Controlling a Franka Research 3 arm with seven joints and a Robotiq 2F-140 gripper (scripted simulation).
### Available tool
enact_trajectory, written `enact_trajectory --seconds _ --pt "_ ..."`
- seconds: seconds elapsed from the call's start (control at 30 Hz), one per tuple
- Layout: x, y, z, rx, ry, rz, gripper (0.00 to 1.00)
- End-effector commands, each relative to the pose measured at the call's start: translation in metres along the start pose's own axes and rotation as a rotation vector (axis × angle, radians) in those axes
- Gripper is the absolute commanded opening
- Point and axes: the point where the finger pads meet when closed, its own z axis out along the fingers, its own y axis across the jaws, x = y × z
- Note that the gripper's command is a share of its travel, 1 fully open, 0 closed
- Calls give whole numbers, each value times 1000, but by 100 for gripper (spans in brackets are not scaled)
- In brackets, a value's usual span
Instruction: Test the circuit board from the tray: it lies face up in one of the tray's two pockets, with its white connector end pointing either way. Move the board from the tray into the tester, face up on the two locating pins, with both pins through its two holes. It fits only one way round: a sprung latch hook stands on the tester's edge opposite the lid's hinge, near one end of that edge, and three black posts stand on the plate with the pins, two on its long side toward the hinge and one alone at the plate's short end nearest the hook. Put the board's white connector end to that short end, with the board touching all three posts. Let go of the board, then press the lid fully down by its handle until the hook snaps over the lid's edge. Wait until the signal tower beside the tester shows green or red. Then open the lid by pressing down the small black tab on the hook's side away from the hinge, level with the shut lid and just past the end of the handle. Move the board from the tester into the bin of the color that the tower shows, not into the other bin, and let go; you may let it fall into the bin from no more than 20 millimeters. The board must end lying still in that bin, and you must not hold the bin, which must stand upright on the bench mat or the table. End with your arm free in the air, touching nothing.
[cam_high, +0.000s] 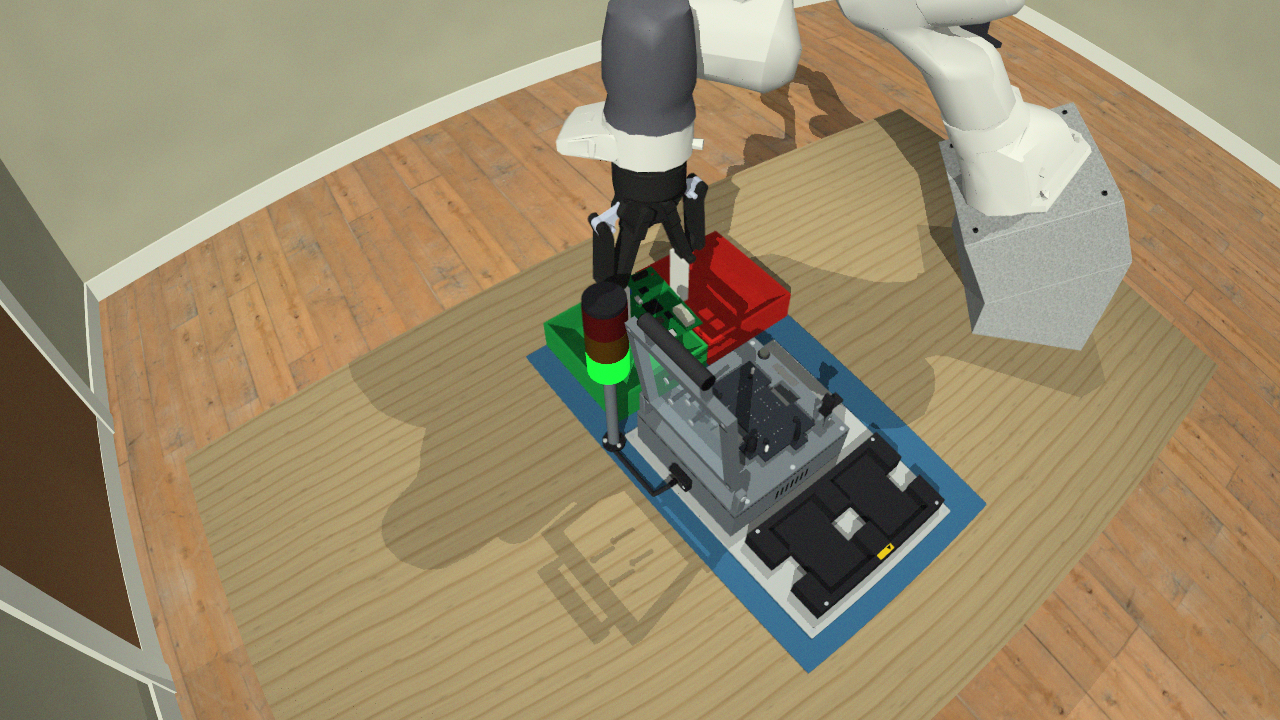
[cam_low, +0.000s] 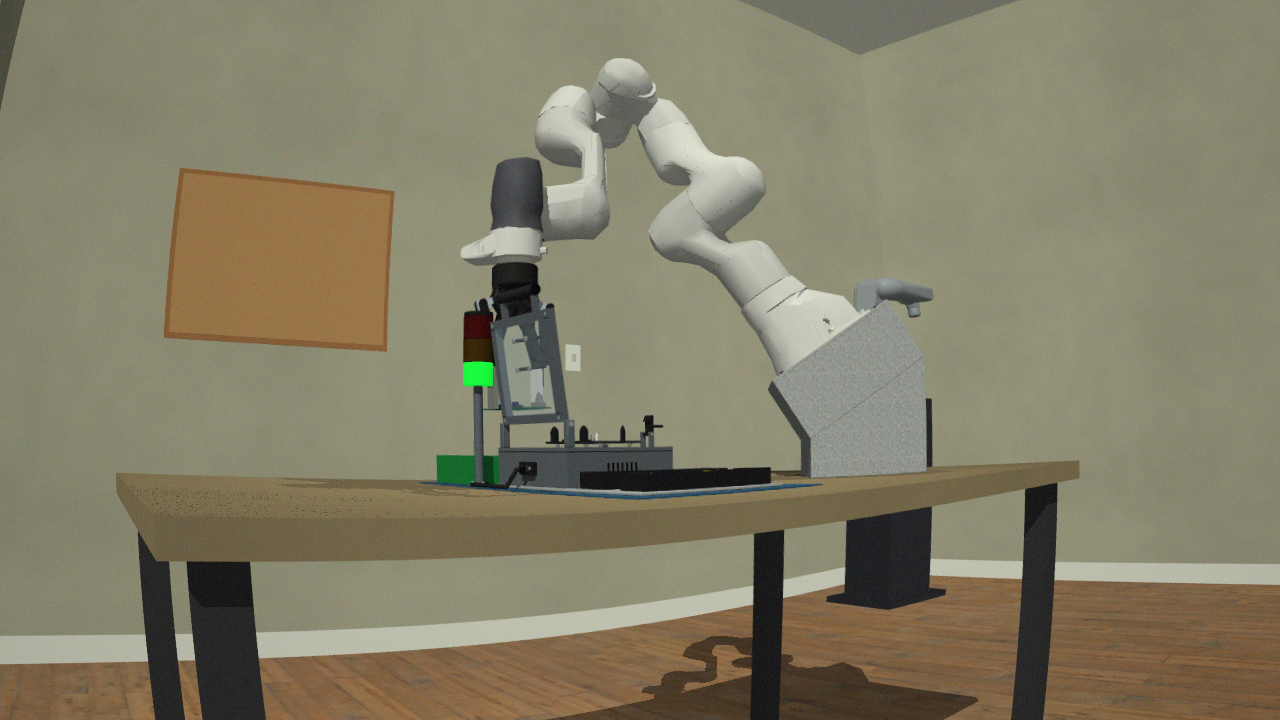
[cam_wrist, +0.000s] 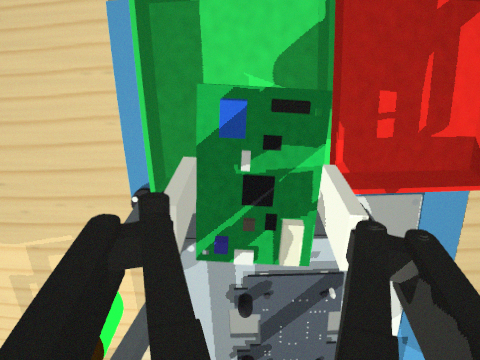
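One board (cam_wrist: 256, 174) clamped in my gripper (cam_wrist: 258, 182) – hanging partly over green bin (cam_wrist: 200, 27), tower (cam_high: 607, 367) lit green.

An electronics test bench: tester (cam_high: 776, 474), signal tower (cam_high: 606, 335), sorting bins (cam_high: 750, 288).

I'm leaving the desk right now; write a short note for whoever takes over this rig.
Gripper: shut on the board, held face up in the air, its far end over the green bin, its near end over the tester.
Tower: green.
Tester lid stands open, plate bare; both tray pockets are bare. Red bin stands beside the green one.
Done: the test, the lid's release, the board's lift out.
Left: carry the board fully over the green bin, lower it, let go, raise the arm free.
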Motion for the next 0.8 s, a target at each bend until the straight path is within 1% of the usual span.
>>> enact_trajectory --seconds 0.0,0.13,0.3,0.77 --pt "12 -8 4 11 -6 -83 46" --pt "26 -12 8 11 -6 -83 46" --pt "35 -15 11 11 -6 -83 46" --pt "37 -16 12 11 -6 -83 46"
